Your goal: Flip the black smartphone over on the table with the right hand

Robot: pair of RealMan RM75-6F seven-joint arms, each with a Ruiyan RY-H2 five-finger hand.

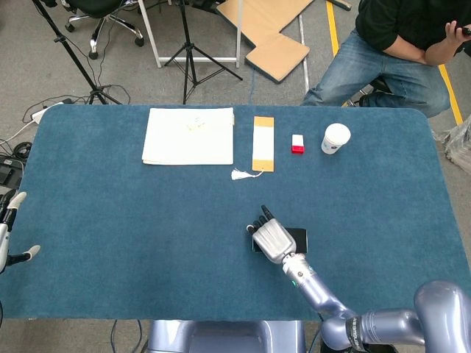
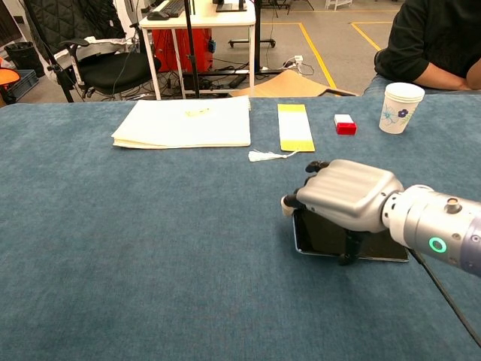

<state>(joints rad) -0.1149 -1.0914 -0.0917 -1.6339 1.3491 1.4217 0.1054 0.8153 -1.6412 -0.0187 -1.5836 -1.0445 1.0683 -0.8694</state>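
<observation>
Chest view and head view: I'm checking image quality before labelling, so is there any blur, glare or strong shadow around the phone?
Chest view: sharp, light even; the right robot hand casts only a soft shadow over the phone, whose dark face shows no clear glare. Head view: also sharp and evenly lit, but the phone is small and mostly hidden beneath the robot hand.
</observation>
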